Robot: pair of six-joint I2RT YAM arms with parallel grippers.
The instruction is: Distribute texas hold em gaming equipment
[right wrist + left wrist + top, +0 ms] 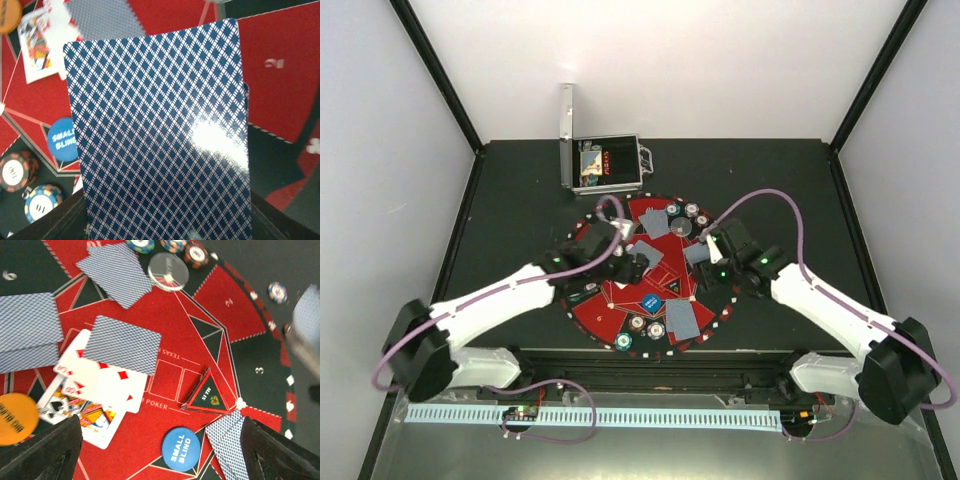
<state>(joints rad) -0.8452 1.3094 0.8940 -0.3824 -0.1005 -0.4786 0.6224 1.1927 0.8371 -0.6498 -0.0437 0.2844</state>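
In the left wrist view my left gripper [162, 460] stands open over the mat, nothing between its fingers [45, 450]. Below it lie a blue "small blind" disc [181, 448], a triangular "all in" marker [209, 396] and face-up cards [97, 390] with a face-down card [122, 344] on top. An orange "big blind" disc [15, 418] lies at the left, a clear disc [168, 271] and chips [196, 254] at the top. My right gripper [167, 230] is shut on blue-backed playing cards [160, 135] that fill its view. Chips [42, 201] lie lower left.
The round red-and-black mat [610, 310] lies mid-table with dealt cards [680, 318] and chip piles [692, 212] round its rim. An open silver case [605, 165] stands behind it. Both arms [490, 300] reach in from the near edge; white walls close three sides.
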